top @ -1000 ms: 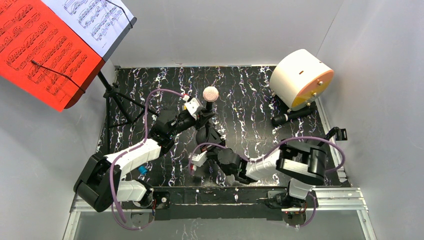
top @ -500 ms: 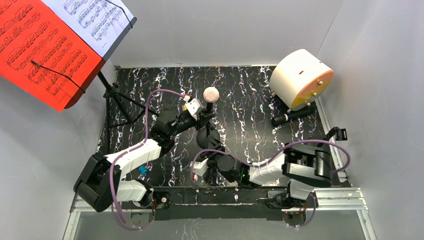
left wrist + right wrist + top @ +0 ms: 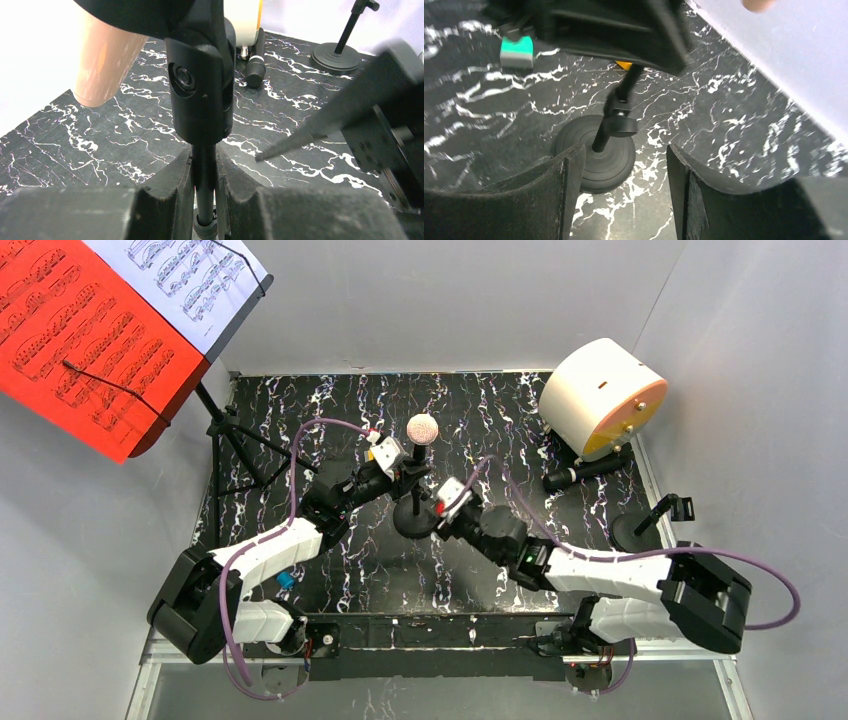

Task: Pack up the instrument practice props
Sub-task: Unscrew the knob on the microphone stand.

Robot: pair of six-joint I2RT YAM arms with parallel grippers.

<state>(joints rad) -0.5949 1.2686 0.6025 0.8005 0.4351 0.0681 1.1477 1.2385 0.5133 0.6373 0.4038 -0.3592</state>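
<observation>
A black table [image 3: 500, 410] with white wiggly lines is seen, with grey walls around it. The thin black pole [image 3: 205, 186] is pinched tight between the fingers of the left gripper [image 3: 205, 170]. The pole is stood almost straight up, so its long way runs up and down. Just above those fingers, the beige-headed microphone [image 3: 422, 428] is held in its clip. Below them sits the round base [image 3: 610, 167].

The right gripper [image 3: 624, 152] is held wide, with nothing in it. The round base is seen just ahead of its fingers, lined up with the gap between them (no touch can be made out). So the base is nearer to the right arm, and the pole is already kept by the left.

Farther off to the right, a black microphone [image 3: 585, 471] is laid flat beside a big white cylinder [image 3: 600, 400], and a second pole [image 3: 655, 517] is stood alone.

Far left, one music rack [image 3: 225, 430] is stood, with one red sheet [image 3: 70, 330] and one white sheet [image 3: 190, 275].

Counted: two microphones, two poles, one rack.
</observation>
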